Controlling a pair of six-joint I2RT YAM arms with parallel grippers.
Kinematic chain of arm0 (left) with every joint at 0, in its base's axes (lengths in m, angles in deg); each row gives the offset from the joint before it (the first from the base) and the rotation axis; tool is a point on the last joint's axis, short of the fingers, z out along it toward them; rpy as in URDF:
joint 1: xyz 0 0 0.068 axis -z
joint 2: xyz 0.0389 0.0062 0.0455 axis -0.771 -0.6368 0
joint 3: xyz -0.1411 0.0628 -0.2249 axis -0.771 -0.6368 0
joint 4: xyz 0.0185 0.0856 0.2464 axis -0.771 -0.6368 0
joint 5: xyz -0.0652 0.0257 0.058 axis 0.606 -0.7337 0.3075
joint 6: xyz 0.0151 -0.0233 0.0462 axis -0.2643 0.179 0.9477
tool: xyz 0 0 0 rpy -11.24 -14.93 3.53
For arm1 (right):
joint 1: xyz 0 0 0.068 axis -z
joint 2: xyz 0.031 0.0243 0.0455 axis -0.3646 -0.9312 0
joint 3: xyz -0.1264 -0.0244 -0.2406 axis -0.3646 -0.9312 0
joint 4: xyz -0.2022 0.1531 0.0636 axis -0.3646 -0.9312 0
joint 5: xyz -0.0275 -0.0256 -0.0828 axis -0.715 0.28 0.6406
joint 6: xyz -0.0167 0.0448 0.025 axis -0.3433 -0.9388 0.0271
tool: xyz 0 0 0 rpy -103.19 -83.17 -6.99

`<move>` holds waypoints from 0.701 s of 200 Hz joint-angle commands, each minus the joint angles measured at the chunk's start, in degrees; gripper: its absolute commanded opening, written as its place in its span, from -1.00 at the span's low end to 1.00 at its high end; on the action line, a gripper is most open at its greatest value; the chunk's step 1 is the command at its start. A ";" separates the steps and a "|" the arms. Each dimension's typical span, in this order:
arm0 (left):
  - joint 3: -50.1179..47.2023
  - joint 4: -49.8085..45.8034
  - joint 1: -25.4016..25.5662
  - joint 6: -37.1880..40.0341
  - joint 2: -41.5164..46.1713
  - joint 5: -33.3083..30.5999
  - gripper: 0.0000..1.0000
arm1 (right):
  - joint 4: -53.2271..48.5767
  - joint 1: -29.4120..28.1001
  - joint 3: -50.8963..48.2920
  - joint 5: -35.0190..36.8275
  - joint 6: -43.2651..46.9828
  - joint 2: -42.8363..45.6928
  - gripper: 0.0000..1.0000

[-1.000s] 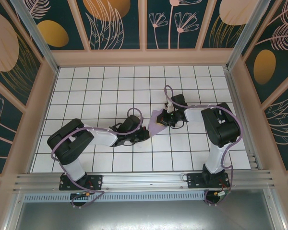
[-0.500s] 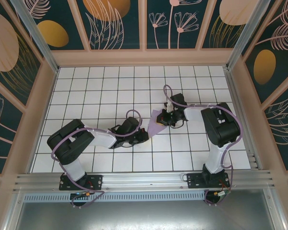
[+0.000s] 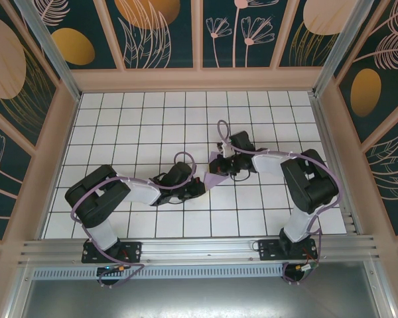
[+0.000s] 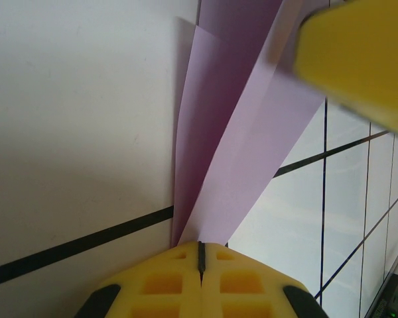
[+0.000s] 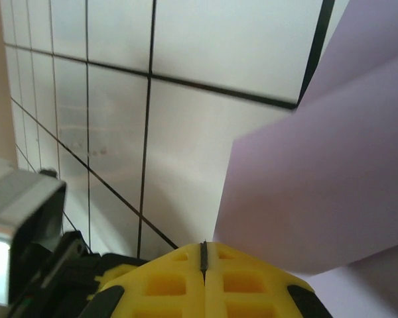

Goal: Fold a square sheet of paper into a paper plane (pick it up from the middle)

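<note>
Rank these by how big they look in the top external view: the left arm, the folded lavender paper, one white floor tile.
1. The left arm, clearly largest.
2-3. The folded lavender paper and a white floor tile look alike; the paper is partly covered, so unranked.

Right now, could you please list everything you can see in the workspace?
paper: one, lavender, partly folded to a taper, mid-table between the grippers.
table: one, white tiles with black lines, under everything.
wall panels: several, dark teal with plant patterns, around the table.
metal rail: one, silver, along the near edge.
left gripper: one, yellow fingers, shut, at the paper's narrow end.
right gripper: one, yellow fingers, shut, at the paper's edge.
</note>
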 commanded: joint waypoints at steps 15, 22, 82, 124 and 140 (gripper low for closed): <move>-1.41 -3.90 -0.13 -0.61 -1.10 0.62 -1.00 | 0.89 -0.89 -0.96 -1.56 1.14 -3.24 -1.00; -1.29 -3.89 -0.13 -0.60 -0.89 0.62 -1.00 | 0.74 -0.89 -0.88 -1.50 1.19 -3.72 -1.00; -0.42 -1.47 -0.12 -1.66 4.41 -0.34 -0.89 | 0.42 -0.89 -0.52 -0.32 1.32 -5.61 -1.00; 2.29 -4.23 -0.19 -1.56 2.66 -2.69 -0.79 | 0.48 -0.89 -0.67 -0.59 1.50 -5.51 -1.00; 3.08 -5.48 -0.26 -1.25 1.45 -3.29 -0.87 | 0.48 -0.89 -0.69 -0.71 1.50 -5.33 -1.00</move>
